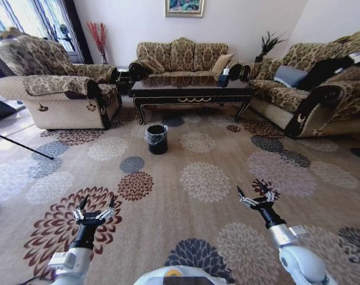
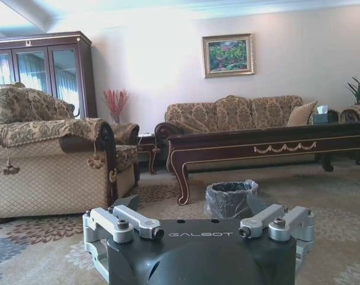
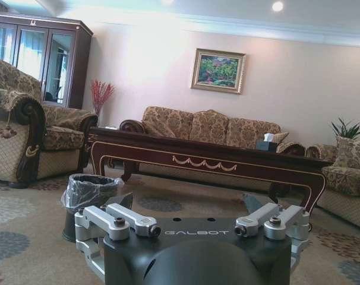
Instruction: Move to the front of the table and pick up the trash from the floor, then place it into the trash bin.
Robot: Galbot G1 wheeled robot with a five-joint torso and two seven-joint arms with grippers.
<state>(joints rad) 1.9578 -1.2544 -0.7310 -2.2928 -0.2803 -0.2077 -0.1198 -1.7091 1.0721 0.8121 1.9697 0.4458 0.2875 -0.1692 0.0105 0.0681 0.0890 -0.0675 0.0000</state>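
The table [image 1: 192,92] of dark glossy wood stands across the carpet in front of the far sofa; it also shows as the table [image 2: 269,142] and the table [image 3: 204,157] in the wrist views. In front of its left end sits the black trash bin [image 1: 157,139] with a plastic liner, seen again as the bin [image 2: 230,202] and the bin [image 3: 88,190]. The trash is out of view. My left gripper [image 1: 98,205] and right gripper [image 1: 252,191] are held level, well above the carpet, both open and empty, well short of the bin.
An armchair [image 1: 55,83] stands at the left, a sofa [image 1: 183,58] behind the table and another sofa [image 1: 322,89] at the right. A tissue box [image 1: 223,76] rests on the table. A thin dark rod [image 1: 19,144] lies across the floor at the left. Open patterned carpet [image 1: 198,178] stretches between me and the bin.
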